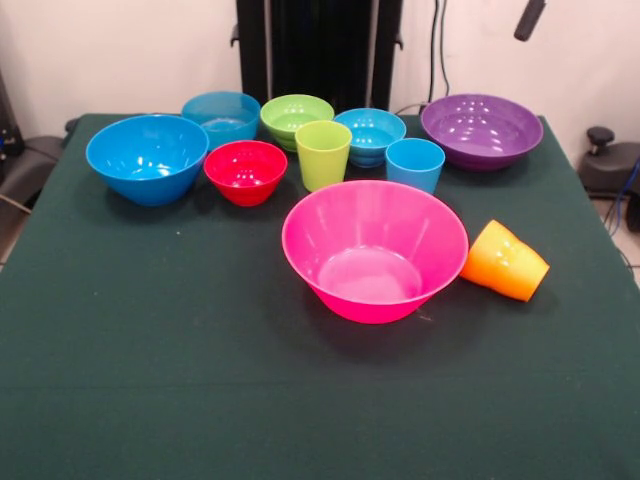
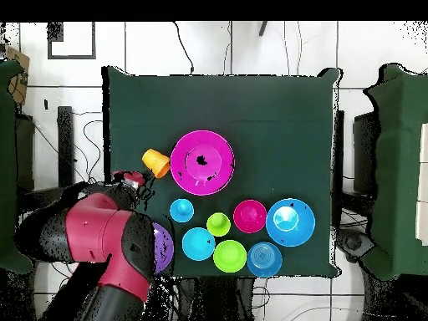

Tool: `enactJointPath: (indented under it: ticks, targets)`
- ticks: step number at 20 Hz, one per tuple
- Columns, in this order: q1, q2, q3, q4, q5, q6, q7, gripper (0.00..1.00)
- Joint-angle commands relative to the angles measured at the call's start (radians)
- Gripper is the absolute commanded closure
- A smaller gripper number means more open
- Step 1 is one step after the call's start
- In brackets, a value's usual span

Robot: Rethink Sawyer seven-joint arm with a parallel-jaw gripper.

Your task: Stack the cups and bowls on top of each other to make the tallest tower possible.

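Observation:
A huge pink bowl (image 1: 375, 250) (image 2: 202, 161) stands upright mid-table, holding nothing. Beside it an orange cup (image 1: 505, 261) (image 2: 155, 161) lies on its side. Behind them stand a lime green cup (image 1: 323, 154) (image 2: 218, 223) and a light blue cup (image 1: 415, 164) (image 2: 181, 210), both upright. Around these sit a large blue bowl (image 1: 147, 158), a small red bowl (image 1: 245, 171), a ribbed cyan bowl (image 1: 221, 117), a lime green bowl (image 1: 296, 118), a small blue bowl (image 1: 370, 135) and a wide purple bowl (image 1: 481, 130). Nothing is stacked. My gripper (image 1: 530, 18) (image 2: 131, 179) hangs drawn back, high above the table near the orange cup.
The dark green cloth table (image 1: 150, 380) carries all the ware. In the overhead view my red arm (image 2: 100, 238) covers part of the purple bowl (image 2: 161, 247). Cables and dark equipment stand round the table's edges.

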Motion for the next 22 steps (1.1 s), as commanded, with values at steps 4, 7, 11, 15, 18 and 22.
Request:
enactJointPath:
  ticks: [4,7,11,15,18,22]
  targets:
    - [-0.076,-0.054,0.226,0.163,-0.109,-0.046,-0.253,0.00]
    - [-0.130,-0.075,0.285,0.202,-0.122,-0.081,-0.283,0.00]
    - [-0.171,-0.086,0.301,0.228,-0.179,-0.113,-0.286,0.00]
    - [-0.244,-0.085,0.321,0.205,-0.237,-0.127,-0.301,0.00]
    - [-0.297,-0.104,0.356,0.157,-0.246,-0.061,-0.317,0.00]
    - [-0.314,0.136,0.411,-0.004,-0.277,-0.128,-0.233,0.00]
